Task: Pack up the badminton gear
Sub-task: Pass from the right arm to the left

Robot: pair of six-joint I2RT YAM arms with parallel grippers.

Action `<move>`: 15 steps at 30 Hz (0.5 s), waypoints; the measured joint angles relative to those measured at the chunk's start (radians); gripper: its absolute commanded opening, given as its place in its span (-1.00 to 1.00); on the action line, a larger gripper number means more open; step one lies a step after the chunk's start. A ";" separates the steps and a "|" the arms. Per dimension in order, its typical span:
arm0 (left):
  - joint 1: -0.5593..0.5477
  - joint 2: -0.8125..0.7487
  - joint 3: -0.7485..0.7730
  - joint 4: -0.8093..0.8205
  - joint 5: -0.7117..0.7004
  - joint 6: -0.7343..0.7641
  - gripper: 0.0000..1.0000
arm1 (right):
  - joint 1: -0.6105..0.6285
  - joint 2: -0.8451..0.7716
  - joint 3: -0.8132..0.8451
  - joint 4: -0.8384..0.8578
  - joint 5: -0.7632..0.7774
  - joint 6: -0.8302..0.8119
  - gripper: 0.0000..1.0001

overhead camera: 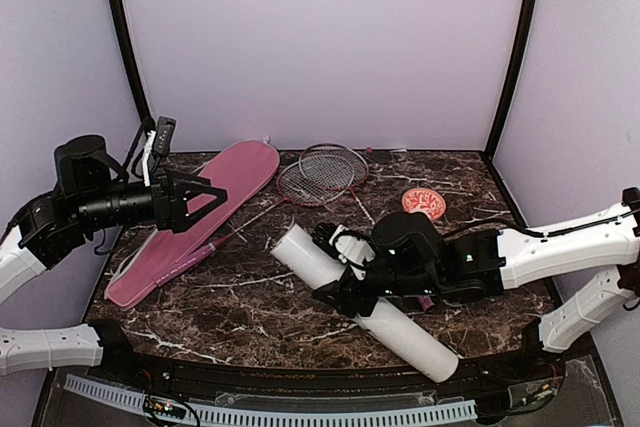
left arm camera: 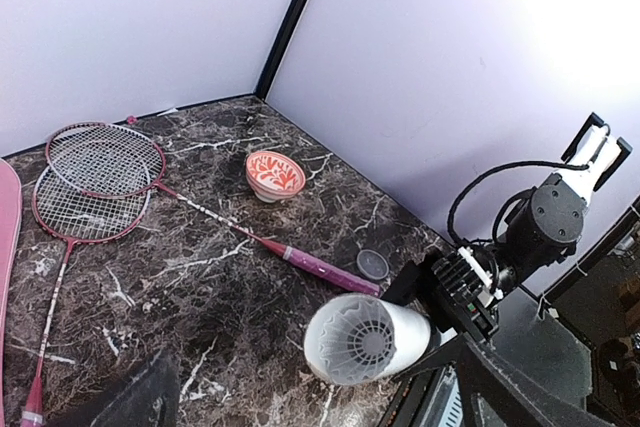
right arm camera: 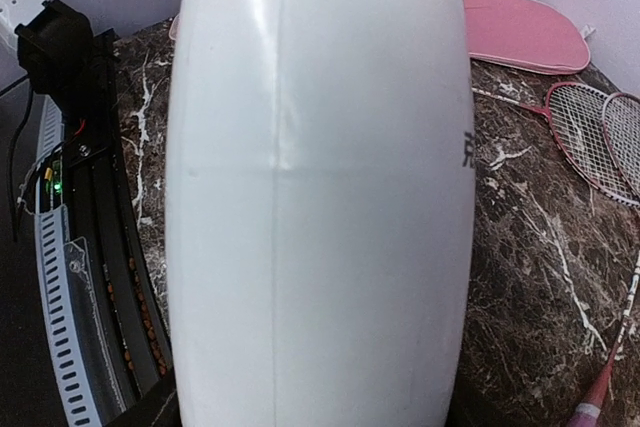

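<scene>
The white tube (overhead camera: pixel 370 312) is held up slanted over the front of the table. My right gripper (overhead camera: pixel 347 279) is shut around its middle. The tube fills the right wrist view (right arm camera: pixel 320 197) and hides my fingers there. In the left wrist view its open end (left arm camera: pixel 365 339) faces the camera, with a white shuttlecock inside. The two red-framed rackets (overhead camera: pixel 322 173) lie at the back centre, heads overlapping. The pink bag (overhead camera: pixel 205 212) lies at the left. My left gripper (overhead camera: pixel 210 199) hovers over it, open and empty.
A red-patterned bowl (overhead camera: pixel 424 203) sits at the back right. A small dark round lid (left arm camera: pixel 372 264) lies by one pink racket handle (left arm camera: pixel 320 265) near the tube. The other handle (overhead camera: pixel 195 253) rests on the bag's edge. Purple walls close in three sides.
</scene>
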 measured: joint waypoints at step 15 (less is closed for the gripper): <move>-0.074 -0.005 -0.354 0.349 0.000 -0.113 0.92 | -0.036 0.043 0.047 0.276 0.238 0.186 0.27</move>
